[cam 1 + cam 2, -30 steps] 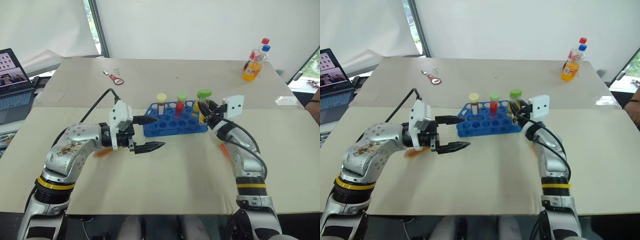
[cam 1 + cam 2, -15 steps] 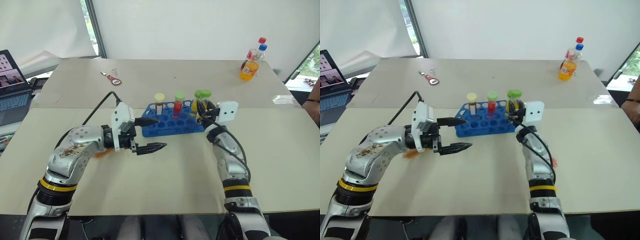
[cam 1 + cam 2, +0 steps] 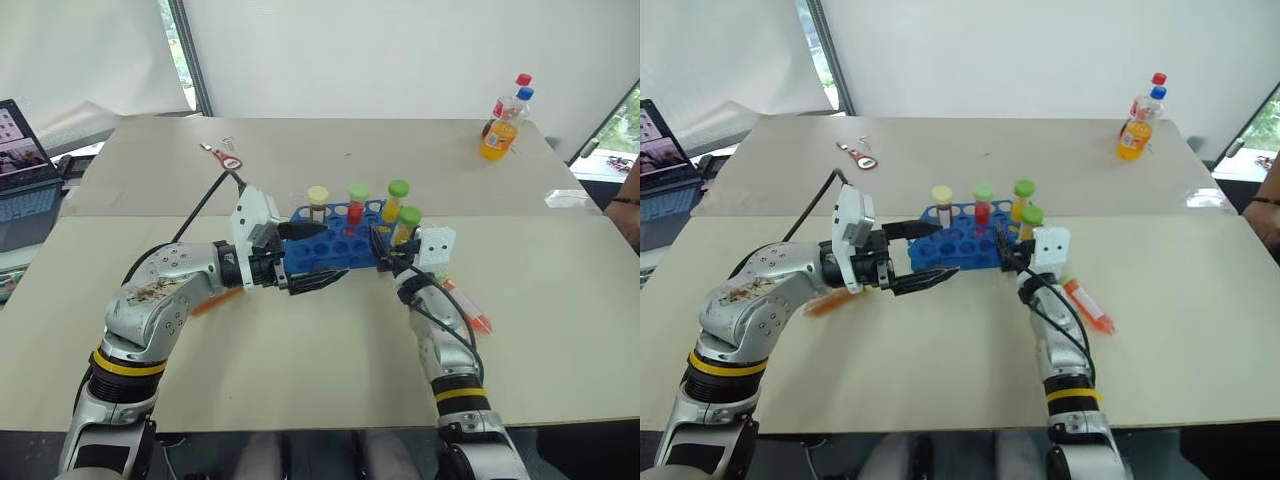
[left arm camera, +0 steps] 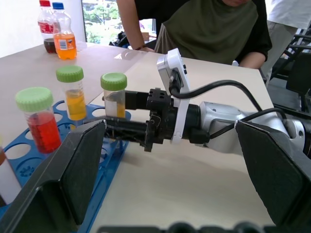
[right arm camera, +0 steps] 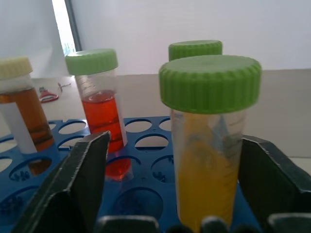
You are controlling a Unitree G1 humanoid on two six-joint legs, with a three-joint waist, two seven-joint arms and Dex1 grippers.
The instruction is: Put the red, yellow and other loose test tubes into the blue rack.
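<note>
The blue rack (image 3: 340, 252) stands mid-table. In its back row stand an amber tube with a cream cap (image 3: 318, 203), a red tube with a green cap (image 3: 358, 203) and a yellow tube with a green cap (image 3: 397, 197). A second yellow, green-capped tube (image 5: 209, 145) stands upright at the rack's near right corner. My right gripper (image 3: 390, 245) is open around it, fingers (image 5: 85, 179) clear of its sides. My left gripper (image 3: 315, 258) is open at the rack's left end, one finger over the holes and one in front of the near edge.
An orange oblong thing (image 3: 465, 308) lies on the table beside my right forearm, another (image 3: 215, 303) under my left forearm. Soda bottles (image 3: 505, 125) stand far right, a red tool (image 3: 230, 158) far left, a laptop (image 3: 20, 150) off the left edge. A person (image 4: 214, 29) leans at the table's right side.
My right gripper has sunk with the yellow tube to the rack's near right corner and opened. My left gripper has edged closer to the rack. The camera has shifted.
</note>
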